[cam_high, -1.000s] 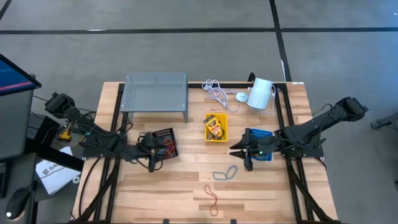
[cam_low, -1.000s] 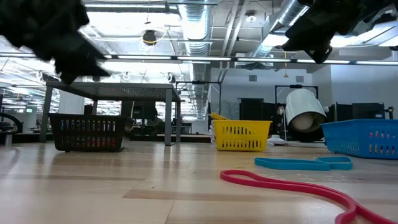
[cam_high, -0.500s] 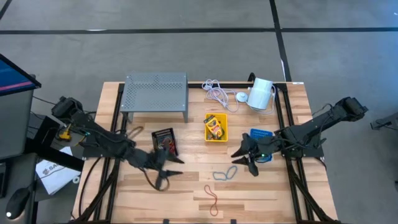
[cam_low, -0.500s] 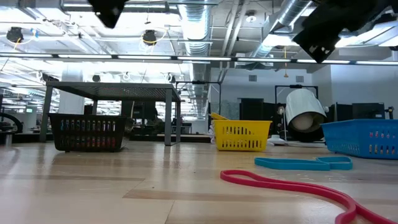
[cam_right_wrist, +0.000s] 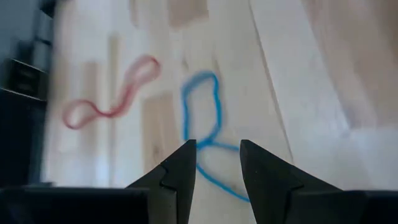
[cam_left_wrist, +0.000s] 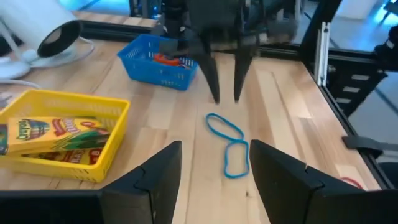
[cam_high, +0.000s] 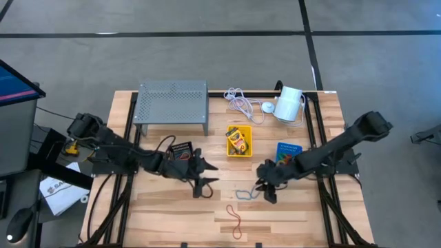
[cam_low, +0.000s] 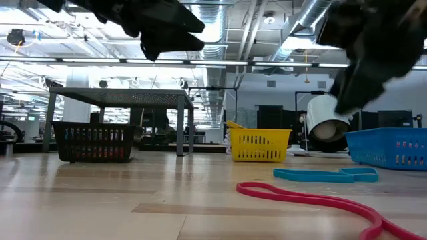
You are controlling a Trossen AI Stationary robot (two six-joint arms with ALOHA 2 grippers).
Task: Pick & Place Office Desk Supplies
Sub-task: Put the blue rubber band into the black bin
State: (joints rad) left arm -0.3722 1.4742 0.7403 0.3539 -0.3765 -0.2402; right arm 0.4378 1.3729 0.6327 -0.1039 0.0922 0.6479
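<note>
Hanging just above the table, the right gripper (cam_high: 265,193) has its two fingers (cam_right_wrist: 180,171) parted by a narrow gap with nothing between them, and the near end of the blue rubber band (cam_right_wrist: 205,140) lies right beneath the tips. In the high view that band (cam_high: 249,192) sits in the lower middle of the frame, a pinched figure-eight whose long axis runs from lower left up to upper right — its upper-right end all but touches the right fingertips. In the right wrist view the loop stretches straight away from the fingers, so a short drop should bring the tips astride one strand.

The left gripper (cam_high: 204,180) is further off, left of the band with bare table between; its fingers (cam_left_wrist: 155,180) are partly open and empty, pointing across at the band (cam_left_wrist: 227,144) and the right arm beyond it. The right arm is clearly the nearer — this pick looks like its job.

Below the blue band, near the bottom edge of the high view, lies a red rubber band (cam_high: 234,219), apart from both grippers. To the upper right of the blue band stands the blue bin (cam_high: 289,151); the yellow bin (cam_high: 239,141) with crayon boxes is above centre, the black bin (cam_high: 180,150) left of it.
</note>
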